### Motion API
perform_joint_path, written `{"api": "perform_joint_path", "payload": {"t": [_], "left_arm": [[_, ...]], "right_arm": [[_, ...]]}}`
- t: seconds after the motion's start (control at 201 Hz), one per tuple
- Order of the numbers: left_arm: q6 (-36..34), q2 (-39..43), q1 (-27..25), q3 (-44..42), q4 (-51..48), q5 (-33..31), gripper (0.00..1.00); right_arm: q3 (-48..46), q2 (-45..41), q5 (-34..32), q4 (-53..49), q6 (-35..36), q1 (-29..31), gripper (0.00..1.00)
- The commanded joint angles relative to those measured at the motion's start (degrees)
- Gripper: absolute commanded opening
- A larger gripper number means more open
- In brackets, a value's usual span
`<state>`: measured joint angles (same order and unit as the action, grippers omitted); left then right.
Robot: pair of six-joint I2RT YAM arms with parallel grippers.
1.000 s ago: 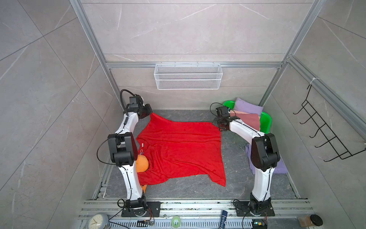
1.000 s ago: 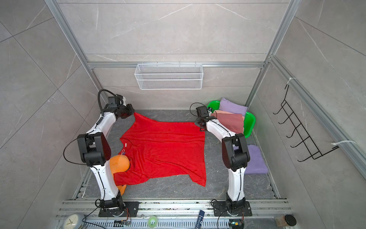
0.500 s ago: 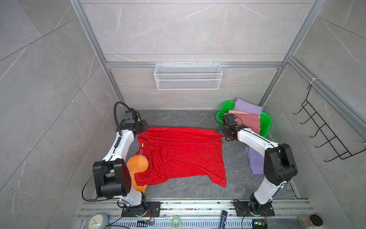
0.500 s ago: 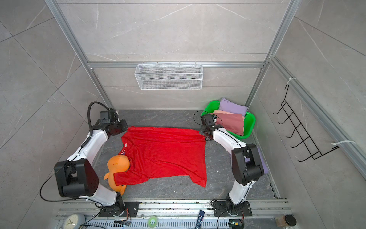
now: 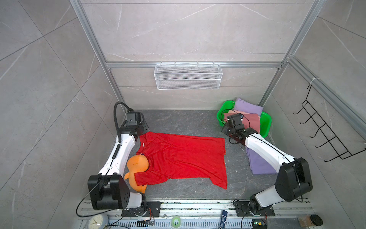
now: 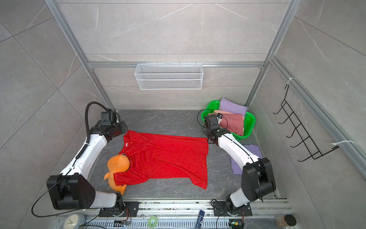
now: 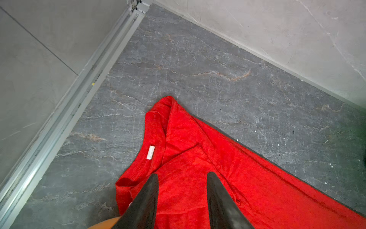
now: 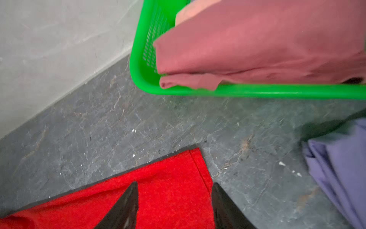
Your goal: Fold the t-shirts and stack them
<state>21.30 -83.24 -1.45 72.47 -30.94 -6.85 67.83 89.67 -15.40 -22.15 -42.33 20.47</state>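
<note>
well, the grey floor [image 5: 182,123] fills the cell, and the red shirt [image 5: 184,156] lies spread across its middle in both top views, collar end toward the left arm, hem end toward the right arm. it looks wrinkled, with one near corner of the hem pointing out toward the rail. next down in size, the green basket [image 5: 266,126] sits in the far right corner. it holds a rose shirt [image 5: 252,121] on top, a lavender shirt [image 5: 247,106] at the back and a peach shirt [image 8: 190,10] peeking from under the rose one. another lavender piece, the folded shirt [image 5: 259,164], lies flat on the floor by the right wall, partly hidden under the right arm. the plush [image 5: 137,164] sits at the red shirt's near left edge, with the sleeve draped over its body.

my left gripper [image 7: 182,174] hangs just over the collar end with its jaws apart, pinching nothing. my right gripper [image 8: 175,183] is likewise released, spread over the far hem corner [image 8: 195,158], near the basket's front rim. smallest, a white label [image 7: 151,152] shows inside the collar.
</note>
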Motion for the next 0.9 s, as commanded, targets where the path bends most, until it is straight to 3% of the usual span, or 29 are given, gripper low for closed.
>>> {"api": "perform_joint_path", "payload": {"t": [0.0,0.343,0.896], "left_arm": [[1.3,-4.9,0.1,0.9,-2.1,3.6,0.43],[4.5,-18.9,0.1,1.4,1.1,15.6,0.39],[7.0,-29.9,-2.1,9.0,0.4,14.4,0.39]], "right_arm": [[0.3,3.0,4.0,1.3,-2.8,2.1,0.59],[4.2,15.7,9.5,0.6,-3.6,6.9,0.59],[8.4,24.8,11.7,2.9,-4.0,6.9,0.59]]}}
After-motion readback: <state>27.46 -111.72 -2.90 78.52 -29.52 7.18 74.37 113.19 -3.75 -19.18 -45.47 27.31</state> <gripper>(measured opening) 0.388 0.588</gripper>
